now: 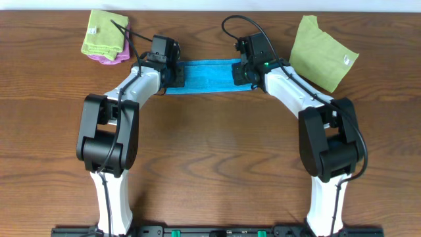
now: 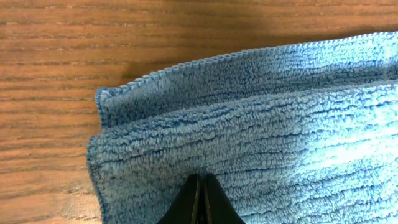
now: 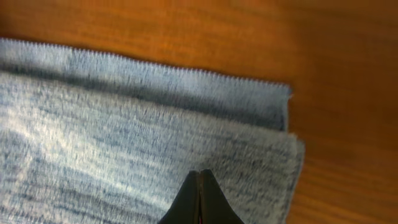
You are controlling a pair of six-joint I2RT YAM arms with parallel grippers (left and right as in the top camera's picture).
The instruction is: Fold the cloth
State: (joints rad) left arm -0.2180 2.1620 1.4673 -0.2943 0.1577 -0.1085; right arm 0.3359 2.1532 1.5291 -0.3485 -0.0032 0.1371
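The cloth (image 1: 207,76) lies flat as a folded strip at centre of the counter's (image 1: 210,151) far edge, top layer stopping short of the bottom layer's far hem. L pincer (image 2: 200,186) sits at the strip's left end, R pincer (image 3: 200,183) at its right end. Both have fingers together, tips against the top layer. We cannot tell whether fabric is pinched between them. Lime-green cloths (image 1: 323,51) lie near both far corners.
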